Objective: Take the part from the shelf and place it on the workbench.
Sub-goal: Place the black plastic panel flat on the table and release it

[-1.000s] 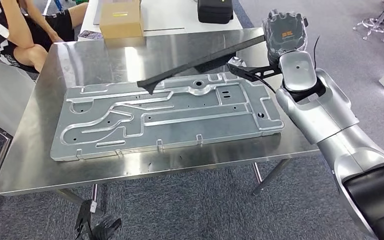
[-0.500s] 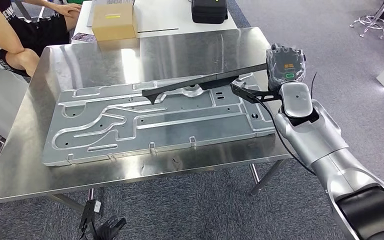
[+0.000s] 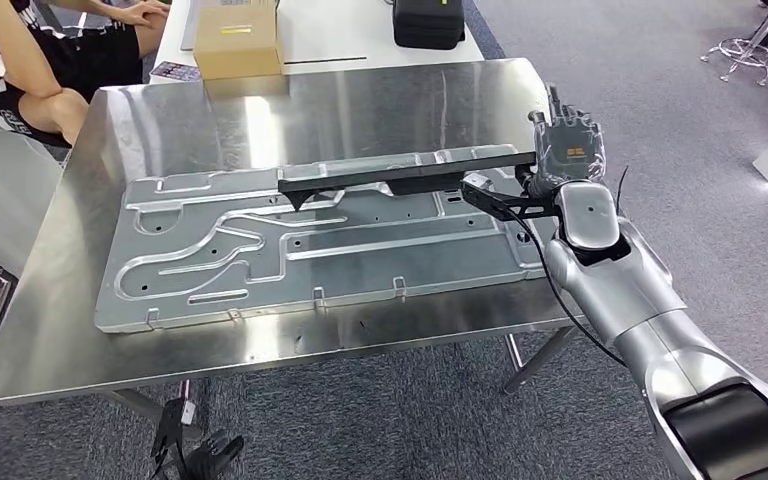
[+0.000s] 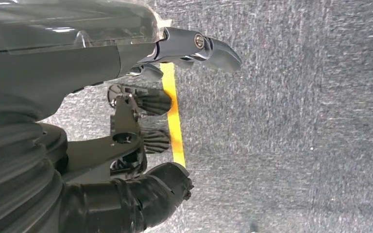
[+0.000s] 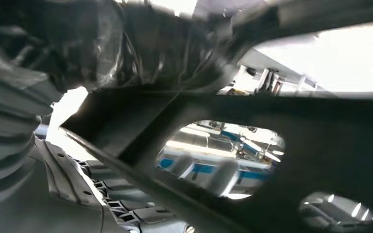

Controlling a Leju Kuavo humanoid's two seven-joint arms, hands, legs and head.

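A long black part lies almost level just above the large grey metal plate on the steel workbench. My right hand grips the part's right end beyond the bench's right edge. Whether the part's left end touches the plate I cannot tell. Close behind that hand, the right wrist view has the black part with its cut-out holes across most of the picture. My left hand hangs below the bench's front edge. In the left wrist view the left hand holds nothing, fingers apart over grey carpet.
A person sits at the bench's far left corner. A cardboard box and a black case stand on a white table behind the bench. A stool is at the far right. Grey carpet surrounds the bench.
My right hand has come down and in toward the bench, lowering the black part from a steep tilt to nearly level over the plate. The camera has shifted slightly.
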